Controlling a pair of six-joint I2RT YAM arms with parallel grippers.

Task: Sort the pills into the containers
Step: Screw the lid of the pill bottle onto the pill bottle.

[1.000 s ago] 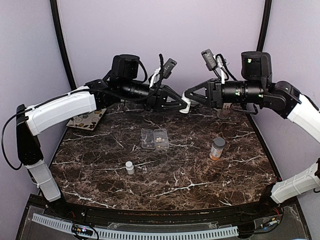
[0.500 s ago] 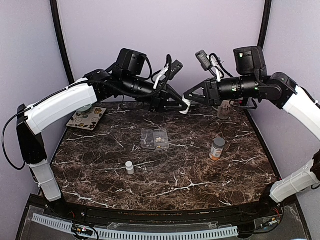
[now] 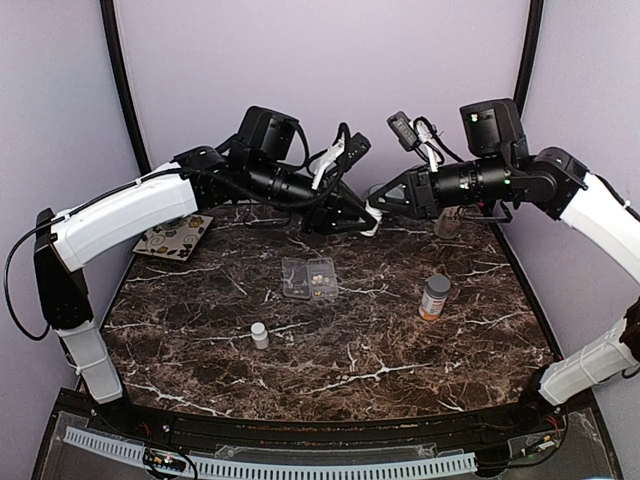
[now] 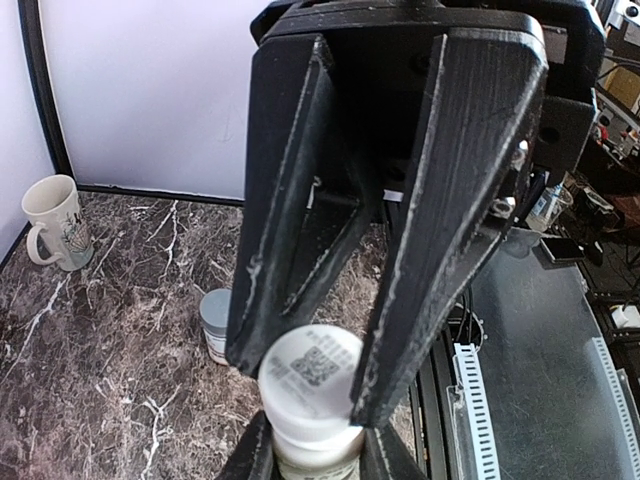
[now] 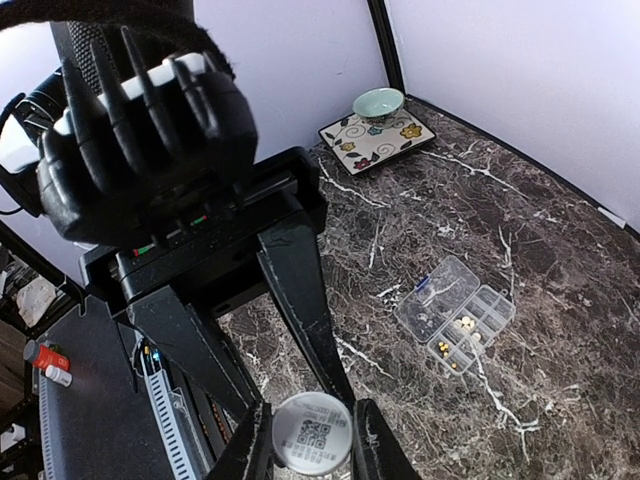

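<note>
Clamped mid-air on small white bottle (image 4: 312, 372) w/ L gripper (image 4: 315, 465) & R gripper (image 5: 312, 445). Pill box (image 3: 309, 278), orange bottle (image 3: 434, 297) on table (image 3: 400, 350), well apart. Vs 1 s ago: both forearms higher.

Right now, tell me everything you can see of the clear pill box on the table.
The pill box is a flat, rectangular case of clear plastic, lying near the middle of the dark marble table, with only the table touching it. It looks open: the lid lies flat beside the half divided into small compartments. A few of these hold small pale pills; the rest look empty.
</note>
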